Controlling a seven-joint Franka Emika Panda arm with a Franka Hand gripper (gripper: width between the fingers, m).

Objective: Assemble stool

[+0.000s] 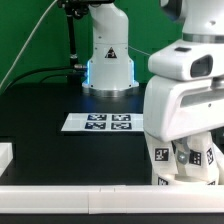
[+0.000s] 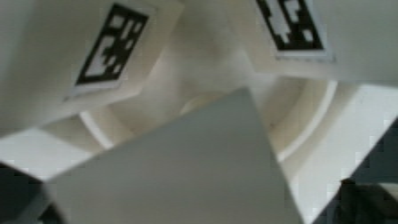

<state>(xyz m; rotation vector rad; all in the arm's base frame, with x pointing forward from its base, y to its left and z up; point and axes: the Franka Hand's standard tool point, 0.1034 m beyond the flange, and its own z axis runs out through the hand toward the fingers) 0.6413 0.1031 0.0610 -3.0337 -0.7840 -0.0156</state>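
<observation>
**Materials and surface finish**

The arm [image 1: 185, 95] is clad in smooth white plastic shells with a slight sheen; the housing of its base [image 1: 108, 55] has the same finish and is ringed at the foot by a glossy, silver metal band. The table [image 1: 60, 145] is covered by a matt black surface. The marker board [image 1: 103, 122] appears flat, white and matt, with printed black-and-white tags. The border rail [image 1: 70, 203] is plain white, smooth and matt. In the wrist view, the seat disc [image 2: 311, 100] and a leg [image 2: 125, 50] are seen as smooth white plastic with paper-like printed tags.
</observation>
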